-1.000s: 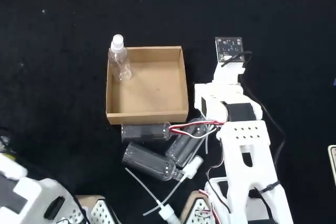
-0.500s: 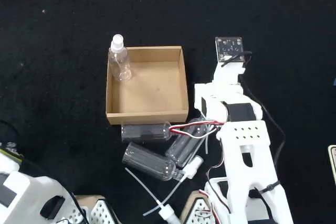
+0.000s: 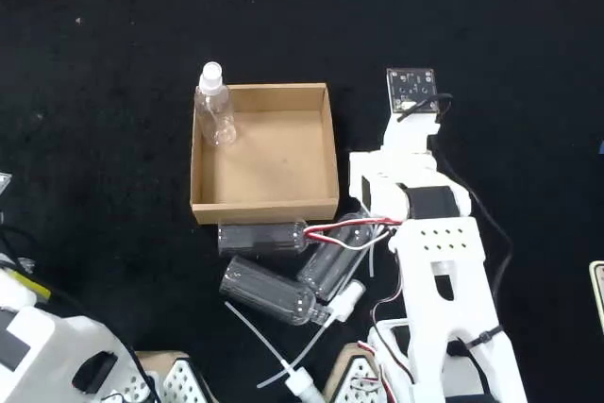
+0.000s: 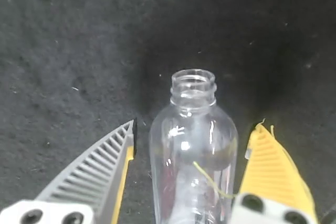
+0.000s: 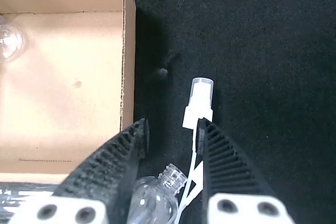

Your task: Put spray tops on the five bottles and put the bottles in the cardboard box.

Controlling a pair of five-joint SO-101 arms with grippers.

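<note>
You have the black table (image 3: 113, 139) under everything, and near its middle stands the cardboard box (image 3: 264, 207), brown, square and open, with low walls. The white right arm (image 3: 434, 261) reaches from the near edge along the right side of the box, with its wrist bent down by the near right corner of the box. The left arm (image 3: 47, 356) sits low at the near left corner of the table, well apart from the box. In the far left corner of the box one clear capped bottle (image 3: 214, 110) stands upright with a white spray top on it. Just in front of the near wall three clear bottles without tops lie on their sides close together: the wall bottle (image 3: 262, 236) along the box, the lower bottle (image 3: 269, 291) nearer to you, and the slanted bottle (image 3: 332, 261) beside the right arm. The left wrist view gives you the left gripper (image 4: 195, 127) open around an uncapped bottle (image 4: 193, 150), one grey and one yellow finger well clear of its sides, its threaded neck open. In the right wrist view the right gripper (image 5: 172, 125) has its black fingers (image 5: 121, 161) a little apart and holds nothing; the neck of the slanted bottle lies between them, and a loose spray top (image 5: 199, 106) lies just at one fingertip, near the box wall. A second spray top (image 3: 347, 297) lies at the neck of the lower bottle, and a third spray top (image 3: 300, 386) lies at the near edge, each with a thin tube.
</note>
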